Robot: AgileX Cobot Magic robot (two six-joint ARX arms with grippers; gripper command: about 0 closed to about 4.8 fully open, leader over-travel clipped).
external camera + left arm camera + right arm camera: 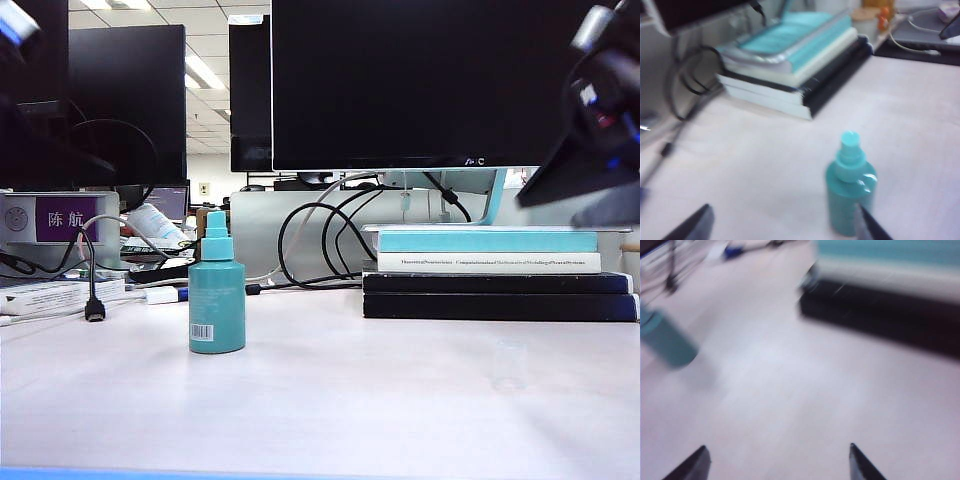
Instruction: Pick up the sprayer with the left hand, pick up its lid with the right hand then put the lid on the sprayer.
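Observation:
The teal sprayer (217, 290) stands upright on the pale table left of centre, its nozzle bare and its barcode label low on the front. The clear lid (509, 365) stands on the table to the right and is barely visible. In the left wrist view my left gripper (783, 216) is open and empty above the table. The sprayer (850, 195) stands just ahead of one fingertip, not between the fingers. My right gripper (777, 451) is open and empty over bare table, with the blurred sprayer (667, 340) far off to one side. The right wrist view does not show the lid.
A stack of books (495, 270) lies behind the lid on the right. Monitors (420, 80) and looping cables (320, 230) line the back. A black plug cable (93, 300) and papers lie at the far left. Both arms (600, 110) hang high at the upper corners.

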